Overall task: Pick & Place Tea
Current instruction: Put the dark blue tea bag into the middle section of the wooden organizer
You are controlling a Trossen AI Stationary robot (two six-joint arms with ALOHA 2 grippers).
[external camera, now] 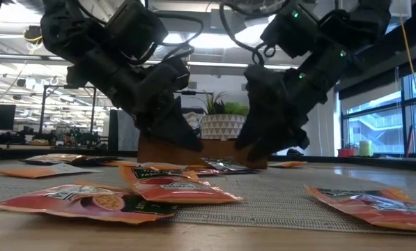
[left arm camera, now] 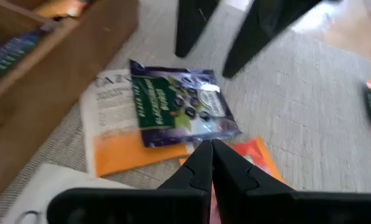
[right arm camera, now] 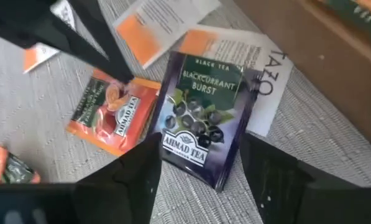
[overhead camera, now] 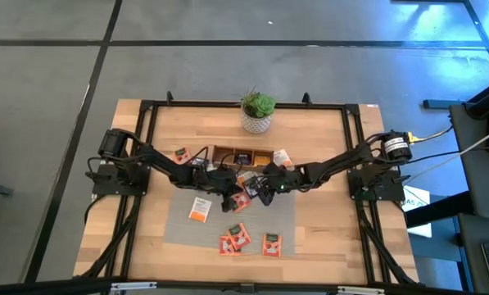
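Observation:
A dark blackcurrant tea packet (right arm camera: 201,118) lies flat on the grey mat (overhead camera: 285,225). It rests partly on a white-and-orange packet (right arm camera: 260,68) and overlaps an orange-red packet (right arm camera: 110,112). My right gripper (right arm camera: 201,174) is open and low over the mat. One finger stands on either side of the dark packet's near end without touching it. My left gripper (left arm camera: 210,152) is shut, with its tips down at the orange-red packet just beside the dark one. Both grippers meet at mid-table, in front of the wooden tray (overhead camera: 242,154). My left gripper's shut fingertips (right arm camera: 110,62) come slanting down from the table's left onto the orange-red packet's edge (right arm camera: 120,90), next to the dark packet. That packet lies flat on the mat. Whether the tips only touch it or press it, I cannot tell.
A potted plant (overhead camera: 258,115) stands behind the tray at the far edge. More packets lie on the mat: a white-and-orange one (overhead camera: 199,209) and orange-red ones (overhead camera: 236,239) (overhead camera: 272,243) toward the near edge, and others beside the tray (overhead camera: 181,154).

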